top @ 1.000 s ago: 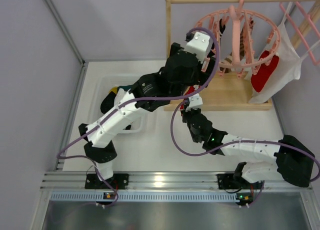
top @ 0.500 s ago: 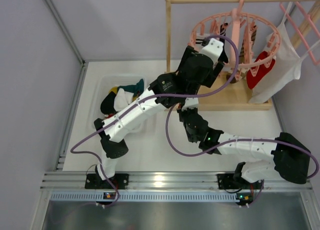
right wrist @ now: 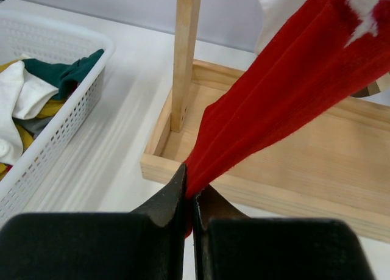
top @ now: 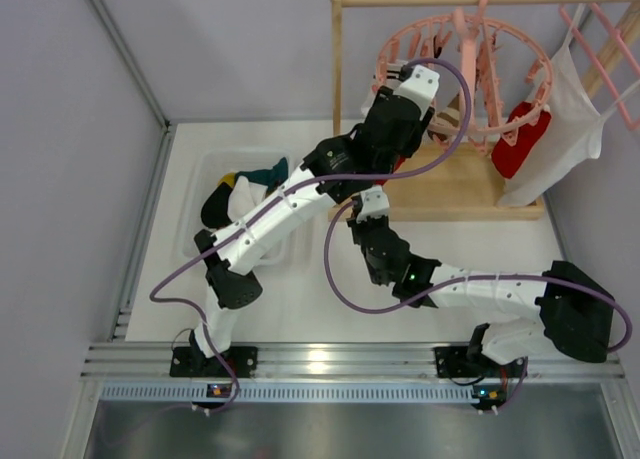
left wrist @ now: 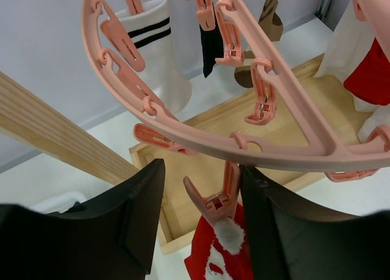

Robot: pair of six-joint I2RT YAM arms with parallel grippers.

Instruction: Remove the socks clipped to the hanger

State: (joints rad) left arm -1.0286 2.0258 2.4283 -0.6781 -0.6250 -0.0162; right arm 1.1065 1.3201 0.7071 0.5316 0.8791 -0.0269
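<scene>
Midway, one red sock [right wrist: 274, 103] was pulled taut, with others yet to unclip.
The right gripper [right wrist: 190, 194] pinched its lower end; the left gripper [left wrist: 201, 213] gaped around its clip [left wrist: 213, 197] under the hanger [left wrist: 201, 143]. A striped white sock [left wrist: 155, 54] and a black sock [left wrist: 211, 48] hung clipped; some lay in the basket [right wrist: 61, 127]. The ring and wooden post [right wrist: 186, 54] crowded in; the table [right wrist: 122, 164] toward the basket offered room.

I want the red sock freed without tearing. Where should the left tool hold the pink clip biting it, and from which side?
Probably its two flared arms, above the red sock. Come from the near side under the ring, straddling the clip like the open left tool: its arms form a V toward the fingers.
</scene>
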